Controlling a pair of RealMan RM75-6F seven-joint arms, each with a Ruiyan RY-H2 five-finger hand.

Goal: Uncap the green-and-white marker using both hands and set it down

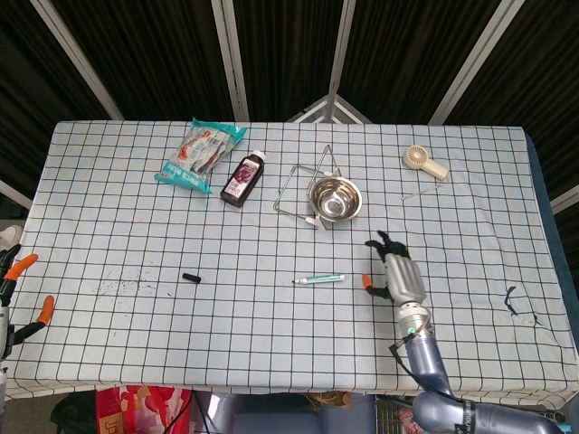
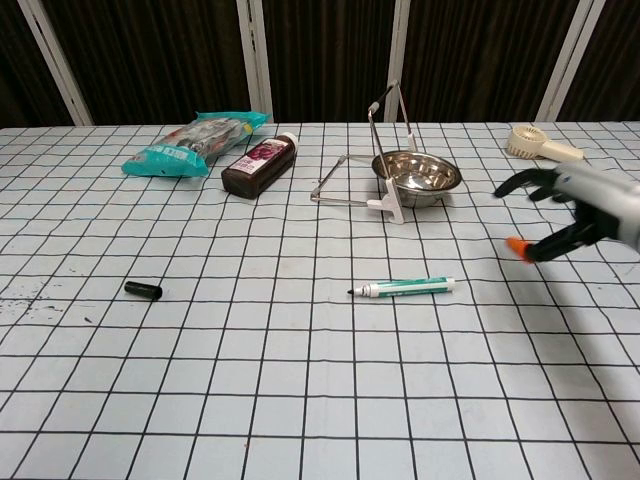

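The green-and-white marker lies uncapped on the checked tablecloth, its tip pointing left. Its black cap lies alone well to the left. My right hand hovers to the right of the marker, clear of it, fingers spread and holding nothing. My left hand shows only at the left edge of the head view, off the table's corner, its orange-tipped fingers apart and empty.
A steel bowl beside a wire stand sits behind the marker. A dark bottle and a snack bag lie at the back left. A small hand fan is at the back right.
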